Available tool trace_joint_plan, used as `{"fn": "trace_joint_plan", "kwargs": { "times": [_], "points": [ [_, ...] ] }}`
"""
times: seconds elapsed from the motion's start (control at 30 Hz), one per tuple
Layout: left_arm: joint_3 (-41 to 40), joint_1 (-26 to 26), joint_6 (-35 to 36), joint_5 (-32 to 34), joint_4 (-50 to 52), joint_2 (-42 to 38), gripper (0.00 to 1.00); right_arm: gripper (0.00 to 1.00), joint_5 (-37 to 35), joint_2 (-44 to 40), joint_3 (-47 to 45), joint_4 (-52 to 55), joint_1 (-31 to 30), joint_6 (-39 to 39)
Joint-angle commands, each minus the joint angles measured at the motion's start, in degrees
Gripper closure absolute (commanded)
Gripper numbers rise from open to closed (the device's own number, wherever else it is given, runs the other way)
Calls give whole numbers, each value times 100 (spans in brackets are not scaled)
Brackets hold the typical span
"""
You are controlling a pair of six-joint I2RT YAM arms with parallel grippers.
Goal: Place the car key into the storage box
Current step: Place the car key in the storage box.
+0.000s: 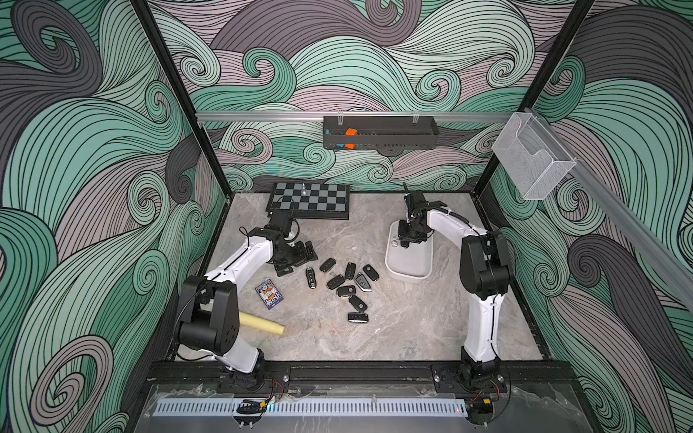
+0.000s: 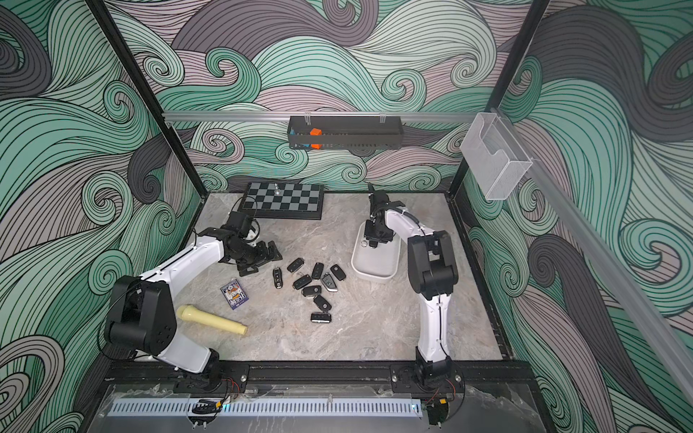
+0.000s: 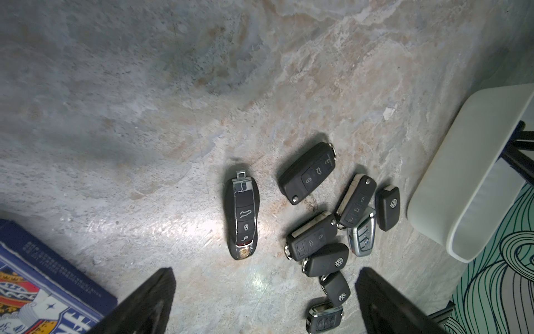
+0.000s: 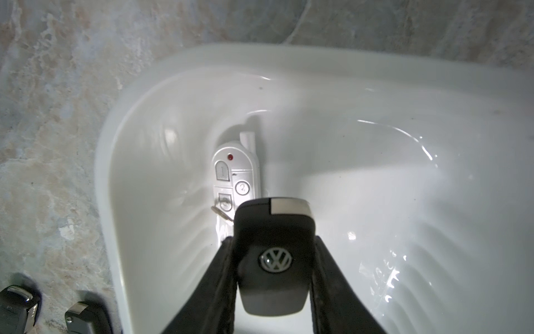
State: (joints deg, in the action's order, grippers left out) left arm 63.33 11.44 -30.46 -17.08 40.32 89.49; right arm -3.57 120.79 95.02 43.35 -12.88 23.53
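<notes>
my right claw point(image 4: 273, 241) is clenched on the car key point(image 4: 273, 269), a smooth black plastic fob with rounded corners, a round chrome vw badge and a brushed silver cap at its far end. my matte black fingers point(image 4: 219, 274) press its two long sides. it hangs inside the storage box point(image 4: 375, 162), a glossy white tub with tapered walls and a rounded corner; i cannot tell whether it touches the floor. beneath it lies a white remote point(image 4: 234, 170) with grey numbered buttons and a red dot, its near end hidden behind the fob. in both top views my right arm point(image 1: 448, 221) bends over the box's far end, wrist pointing down, hiding the key. my left claw point(image 3: 265, 277) is spread wide and empty, low over the mottled stone-look tabletop point(image 3: 144, 115) near the loose fobs point(image 3: 242, 214), only its blurred tips showing.
</notes>
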Motion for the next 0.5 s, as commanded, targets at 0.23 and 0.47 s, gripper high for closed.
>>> {"fn": "trace_joint_plan", "kwargs": {
  "times": [0.23, 0.47],
  "points": [
    [96, 35, 66, 73, 144, -79, 1, 67, -257, 253, 203, 226, 46, 202],
    [24, 38, -8, 56, 118, -220, 1, 56, -199, 130, 222, 235, 46, 222]
  ]
}}
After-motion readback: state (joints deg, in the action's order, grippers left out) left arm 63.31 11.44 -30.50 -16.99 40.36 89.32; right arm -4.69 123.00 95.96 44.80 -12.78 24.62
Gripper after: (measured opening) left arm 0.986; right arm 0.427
